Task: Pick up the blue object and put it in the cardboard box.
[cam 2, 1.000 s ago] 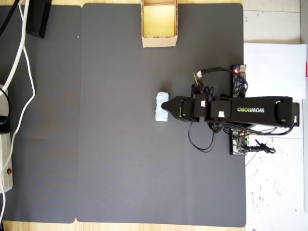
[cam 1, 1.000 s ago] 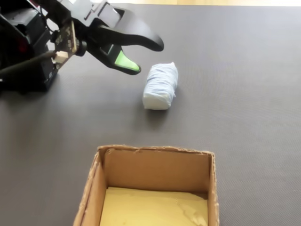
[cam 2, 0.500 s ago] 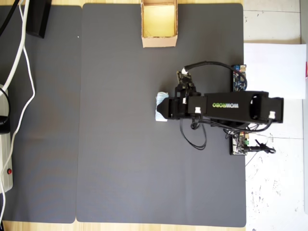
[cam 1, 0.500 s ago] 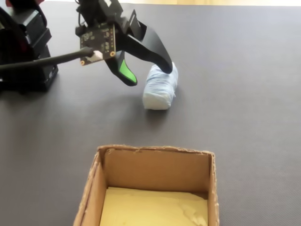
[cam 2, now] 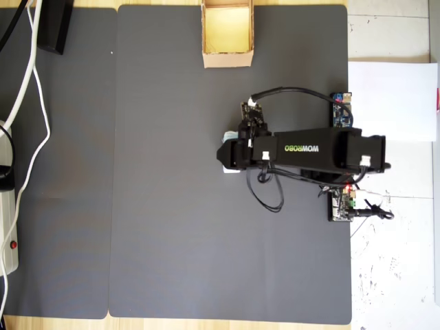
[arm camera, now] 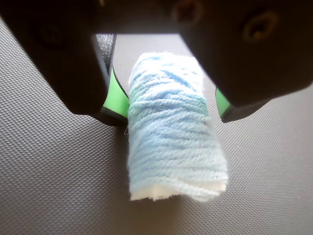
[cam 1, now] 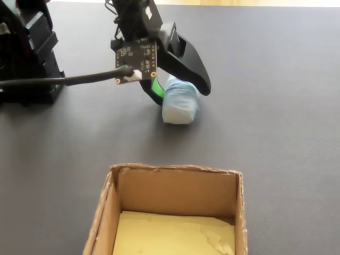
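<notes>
Dark grey textured mat [cam 2: 165, 206], pale wood table edge [cam 2: 55, 323], white cables [cam 2: 31, 103], possibly paper sheet [cam 2: 392, 100]

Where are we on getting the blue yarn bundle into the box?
Done: the hand is down around the blue object, one jaw on each side, as the wrist view shows. In hand: the grasp itself. The jaws are open, with a gap on the right side, and the bundle lies on the dark mat. Left: closing, lifting, carrying it to the cardboard box, which holds nothing yet.
</notes>
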Robot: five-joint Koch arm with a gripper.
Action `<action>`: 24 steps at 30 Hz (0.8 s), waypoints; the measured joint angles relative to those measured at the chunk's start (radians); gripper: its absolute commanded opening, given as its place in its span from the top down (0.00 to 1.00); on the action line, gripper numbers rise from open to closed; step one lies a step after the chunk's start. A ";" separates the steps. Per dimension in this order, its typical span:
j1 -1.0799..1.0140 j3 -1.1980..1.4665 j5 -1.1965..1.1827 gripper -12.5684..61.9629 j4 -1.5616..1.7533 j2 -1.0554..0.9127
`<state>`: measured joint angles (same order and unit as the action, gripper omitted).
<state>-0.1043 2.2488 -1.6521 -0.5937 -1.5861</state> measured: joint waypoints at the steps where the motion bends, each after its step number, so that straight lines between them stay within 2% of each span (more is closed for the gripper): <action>1: -0.005 0.009 0.000 0.56 0.041 0.003; 4: -0.006 0.072 -0.002 0.80 0.198 0.000; 6: -0.014 0.135 -0.006 0.87 0.360 -0.012; 9: -0.026 0.207 -0.031 0.88 0.560 -0.029; 15: -0.037 0.262 -0.021 0.88 0.621 -0.064; 17: -0.040 0.299 0.057 0.88 0.652 -0.109; 24: -0.060 0.390 0.100 0.88 0.864 -0.272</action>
<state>-0.1641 2.6384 -1.5524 0.2700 -1.8577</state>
